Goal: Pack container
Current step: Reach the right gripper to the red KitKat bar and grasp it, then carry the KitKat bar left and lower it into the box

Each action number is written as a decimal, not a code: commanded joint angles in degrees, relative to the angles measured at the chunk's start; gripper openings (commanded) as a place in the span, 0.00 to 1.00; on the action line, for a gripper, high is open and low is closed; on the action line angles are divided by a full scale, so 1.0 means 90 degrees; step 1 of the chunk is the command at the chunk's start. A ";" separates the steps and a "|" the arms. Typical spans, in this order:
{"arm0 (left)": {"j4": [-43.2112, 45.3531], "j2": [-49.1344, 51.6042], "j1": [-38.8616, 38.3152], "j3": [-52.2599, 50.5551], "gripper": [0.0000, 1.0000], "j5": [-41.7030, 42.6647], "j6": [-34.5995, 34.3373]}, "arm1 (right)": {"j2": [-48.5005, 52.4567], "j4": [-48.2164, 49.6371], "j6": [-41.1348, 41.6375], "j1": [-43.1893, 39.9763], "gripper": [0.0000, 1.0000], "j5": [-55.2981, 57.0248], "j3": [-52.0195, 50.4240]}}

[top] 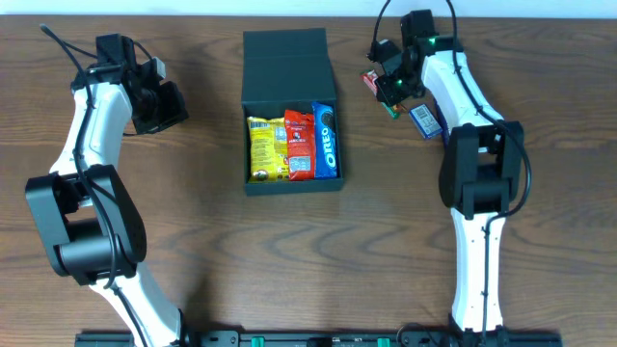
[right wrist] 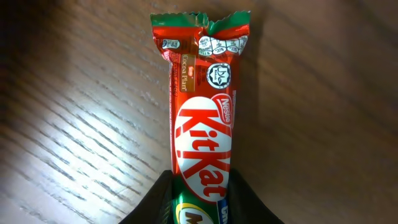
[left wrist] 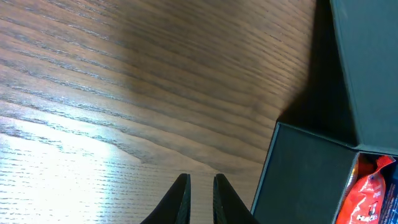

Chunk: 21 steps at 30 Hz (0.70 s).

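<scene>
The dark charcoal-teal container (top: 248, 145) lies at the table's middle with its flap lid (top: 285, 64) open toward the back. Inside lie a yellow packet (top: 267, 149), a red packet (top: 300, 145) and a blue Oreo packet (top: 326, 140). My right gripper (top: 388, 89) is right of the lid, shut on a red KitKat bar (right wrist: 202, 112) that sticks out ahead of its fingers (right wrist: 202, 180) over the wood. My left gripper (top: 166, 106) is left of the container, empty, its fingers (left wrist: 201, 186) almost together. The left wrist view shows the container's wall (left wrist: 305, 174) and the red packet (left wrist: 370, 193).
A small blue packet (top: 425, 120) lies on the wooden table next to the right arm's forearm. Both arm bases stand at the front edge, left and right.
</scene>
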 commanded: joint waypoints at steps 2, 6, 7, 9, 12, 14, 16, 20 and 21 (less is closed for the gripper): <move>-0.0024 -0.0185 0.0007 0.0158 0.14 0.0024 -0.0005 | 0.0075 -0.0741 0.0146 0.0100 0.13 -0.0029 0.1345; -0.0019 -0.0185 0.0007 0.0158 0.15 0.0029 0.0000 | -0.0015 -0.1591 0.0425 0.0294 0.16 -0.0029 0.2446; -0.0019 -0.0185 0.0007 0.0158 0.15 0.0029 0.0024 | -0.0158 -0.1780 0.0444 0.0372 0.16 -0.0029 0.2625; -0.0024 -0.0185 0.0007 0.0158 0.15 0.0049 0.0138 | -0.0653 -0.1974 0.0447 0.0527 0.16 -0.0029 0.2684; -0.0027 -0.0185 0.0007 0.0158 0.15 0.0051 0.0170 | -0.1515 -0.2120 0.0653 0.0687 0.15 -0.0066 0.2429; -0.0017 -0.0185 0.0007 0.0158 0.15 0.0049 0.0194 | -0.2339 -0.2052 0.0646 0.0743 0.17 -0.0066 0.1775; 0.0002 -0.0185 0.0007 0.0158 0.15 0.0049 0.0197 | -0.3337 -0.1722 0.0651 0.0697 0.19 -0.0092 0.0554; 0.0007 -0.0185 0.0007 0.0158 0.15 0.0046 0.0240 | -0.5064 -0.0957 0.1052 0.0527 0.21 -0.0814 -0.2001; 0.0027 -0.0185 0.0007 0.0158 0.15 0.0049 0.0238 | -0.5340 -0.0838 0.1251 0.0576 0.21 -0.0899 -0.2424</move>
